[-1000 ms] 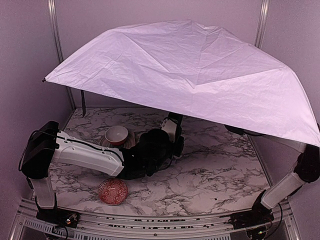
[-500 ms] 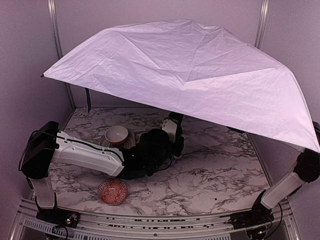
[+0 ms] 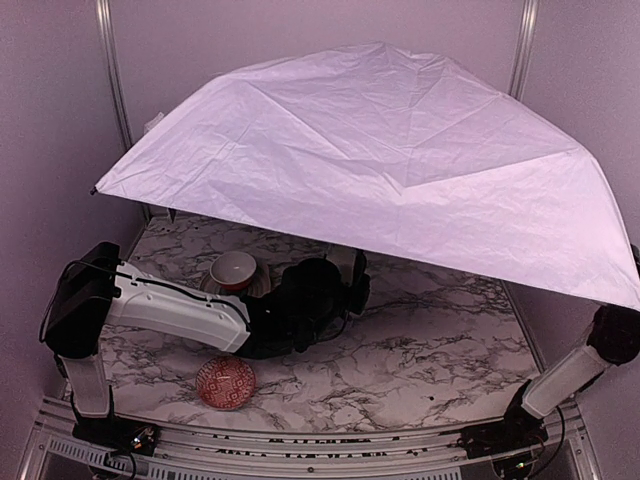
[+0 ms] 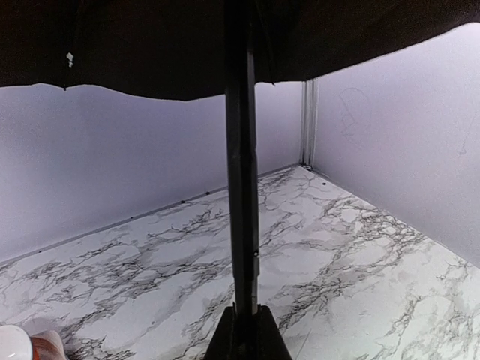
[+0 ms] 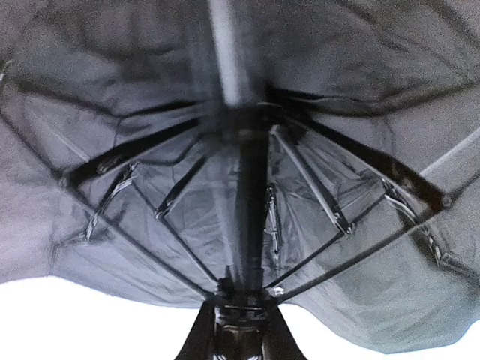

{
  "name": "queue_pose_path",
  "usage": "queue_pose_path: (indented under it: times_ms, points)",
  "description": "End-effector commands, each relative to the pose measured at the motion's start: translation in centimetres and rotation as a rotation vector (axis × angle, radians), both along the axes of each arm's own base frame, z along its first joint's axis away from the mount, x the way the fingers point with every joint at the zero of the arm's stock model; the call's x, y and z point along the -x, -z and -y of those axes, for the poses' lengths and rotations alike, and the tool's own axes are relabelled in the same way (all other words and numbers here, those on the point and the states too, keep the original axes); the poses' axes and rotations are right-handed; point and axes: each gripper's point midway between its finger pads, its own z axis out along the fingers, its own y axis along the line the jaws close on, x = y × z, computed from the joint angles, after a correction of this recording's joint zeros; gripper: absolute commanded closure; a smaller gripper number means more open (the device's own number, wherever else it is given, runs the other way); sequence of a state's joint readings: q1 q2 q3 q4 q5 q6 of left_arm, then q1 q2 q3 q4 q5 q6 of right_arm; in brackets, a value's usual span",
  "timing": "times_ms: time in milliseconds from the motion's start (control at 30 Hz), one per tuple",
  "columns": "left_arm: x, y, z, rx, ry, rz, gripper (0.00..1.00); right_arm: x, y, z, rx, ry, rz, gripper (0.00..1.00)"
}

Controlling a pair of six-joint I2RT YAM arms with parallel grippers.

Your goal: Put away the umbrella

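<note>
The umbrella (image 3: 380,160) is open; its pale lavender canopy spans most of the top view above the table. My left gripper (image 3: 348,272) lies under the canopy's front edge. In the left wrist view it (image 4: 246,334) is shut on the black shaft (image 4: 241,187), which rises into the dark underside of the canopy. My right gripper is hidden under the canopy in the top view; only the right arm (image 3: 580,370) shows. In the right wrist view it (image 5: 238,326) is shut on the sliding hub (image 5: 244,300) where the black ribs (image 5: 315,180) meet the shaft.
A red patterned bowl (image 3: 226,383) sits near the table's front left. A white and red bowl (image 3: 234,270) stands behind the left arm, and it also shows in the left wrist view (image 4: 22,346). Pale walls close the back and both sides.
The canopy has tilted: its left tip has dropped and shifted right, and its front edge now covers more of the left gripper. The arms' bases have not moved.
</note>
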State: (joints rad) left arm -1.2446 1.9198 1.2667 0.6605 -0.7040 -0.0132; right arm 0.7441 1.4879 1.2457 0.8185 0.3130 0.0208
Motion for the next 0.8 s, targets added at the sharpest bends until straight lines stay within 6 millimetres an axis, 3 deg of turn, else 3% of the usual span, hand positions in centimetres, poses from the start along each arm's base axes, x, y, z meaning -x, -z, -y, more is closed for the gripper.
queue_pose_path:
  times_ms: [0,133,233,367,500,633,767]
  points:
    - [0.0,-3.3,0.4,0.092,-0.013,0.040,1.00,-0.2,-0.5,0.0,0.033,0.026,0.009,0.98]
    - [0.5,-2.7,1.2,0.101,0.092,0.020,1.00,0.5,-1.4,0.1,0.001,-0.040,0.018,1.00]
    - [0.9,-0.9,1.6,0.128,0.242,-0.033,0.79,2.2,-3.2,0.3,-0.024,-0.104,0.062,1.00]
    - [1.4,1.1,1.7,0.104,0.335,-0.018,0.65,5.2,-4.9,0.0,-0.032,-0.220,0.173,1.00]
    - [1.8,2.0,1.7,0.096,0.369,0.024,0.52,7.3,-4.7,-0.1,-0.007,-0.264,0.296,1.00]
    - [2.9,2.4,1.4,0.084,0.423,0.046,0.42,6.9,-4.3,0.7,0.007,-0.303,0.363,1.00]
    - [3.1,2.7,0.4,0.040,0.415,0.071,0.37,6.9,-6.0,2.2,-0.026,-0.287,0.473,1.00]
